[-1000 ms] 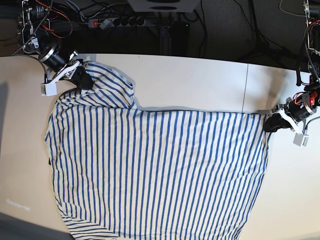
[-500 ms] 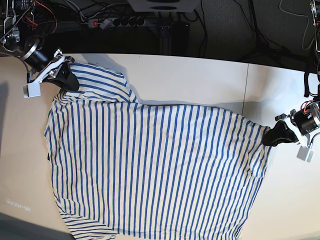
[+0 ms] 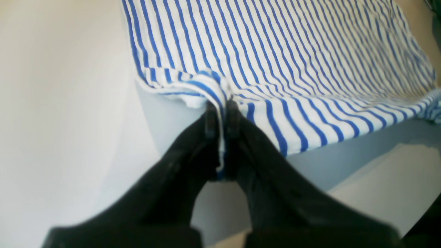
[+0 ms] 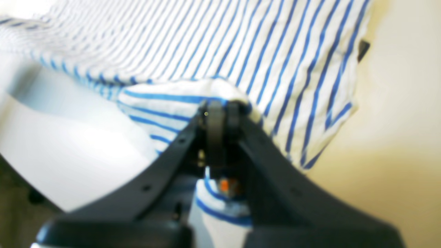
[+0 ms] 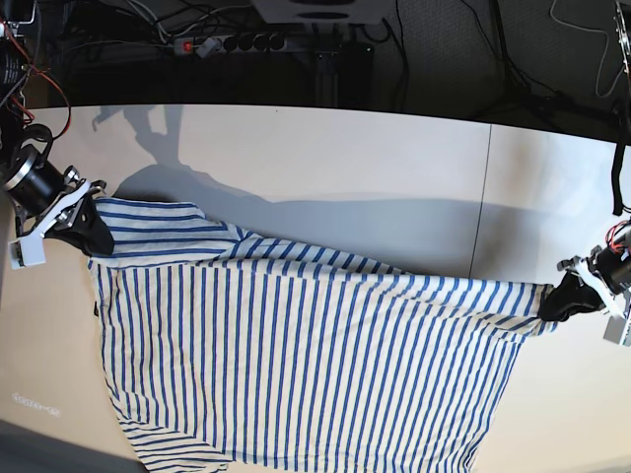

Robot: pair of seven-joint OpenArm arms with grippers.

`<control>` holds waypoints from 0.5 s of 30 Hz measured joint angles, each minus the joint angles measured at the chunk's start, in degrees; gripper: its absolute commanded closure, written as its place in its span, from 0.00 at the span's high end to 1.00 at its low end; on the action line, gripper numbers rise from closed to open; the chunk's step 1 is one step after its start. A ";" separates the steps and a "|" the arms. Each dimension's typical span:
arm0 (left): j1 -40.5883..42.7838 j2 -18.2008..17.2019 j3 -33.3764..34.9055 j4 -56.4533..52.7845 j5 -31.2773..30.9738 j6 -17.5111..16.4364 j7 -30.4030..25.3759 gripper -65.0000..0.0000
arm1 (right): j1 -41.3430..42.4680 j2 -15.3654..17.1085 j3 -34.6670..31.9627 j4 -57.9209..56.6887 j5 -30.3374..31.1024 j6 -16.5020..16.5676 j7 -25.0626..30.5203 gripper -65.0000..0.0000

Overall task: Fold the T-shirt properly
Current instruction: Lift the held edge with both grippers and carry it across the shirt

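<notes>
Base view: left tool (image 5: pixel 557 299) and right tool (image 5: pixel 91 223) each clamped on T-shirt (image 5: pixel 315 365) edge, cloth stretched over counter (image 5: pixel 375 168). Step judged: spreading or first fold. Next: keep even tension.

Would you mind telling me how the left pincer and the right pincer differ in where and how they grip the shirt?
The left pincer sits at the base view's right edge, pinching a plain hem corner of the shirt. The right pincer sits at that view's left and holds a bunched sleeve. The left pincer's cloth shows as a thin fold; the right pincer's is a thicker wad. Both are shut on the shirt, and the edge between them is lifted.
</notes>
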 measured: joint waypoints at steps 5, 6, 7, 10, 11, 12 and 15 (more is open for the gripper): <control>-4.83 0.20 3.52 -6.69 0.13 -0.39 -0.55 0.00 | 6.95 1.57 -4.87 -4.81 -0.72 0.00 -0.09 0.00; -5.70 0.39 4.26 -8.02 0.42 -0.39 -1.31 0.00 | 8.24 1.60 -5.27 -6.03 -1.09 0.02 -0.04 0.00; -6.62 0.70 4.87 -9.11 1.25 -0.42 -1.62 0.00 | 9.42 1.73 -5.68 -7.19 -1.20 0.04 -0.13 0.00; -10.29 2.12 6.54 -12.20 4.02 -0.57 -2.78 0.00 | 14.05 1.73 -7.87 -10.95 -1.77 0.04 -0.13 0.00; -11.43 2.47 7.15 -13.20 4.46 -0.59 -3.17 0.00 | 15.72 1.73 -8.98 -12.15 -2.38 0.07 -0.07 0.00; -12.46 2.78 7.85 -14.10 5.11 -0.59 -3.56 0.00 | 17.31 1.75 -10.23 -13.46 -3.02 0.07 0.07 0.00; -14.45 3.34 9.64 -16.85 7.82 -0.61 -6.05 0.00 | 22.10 1.77 -14.64 -17.57 -4.17 0.07 -0.11 0.00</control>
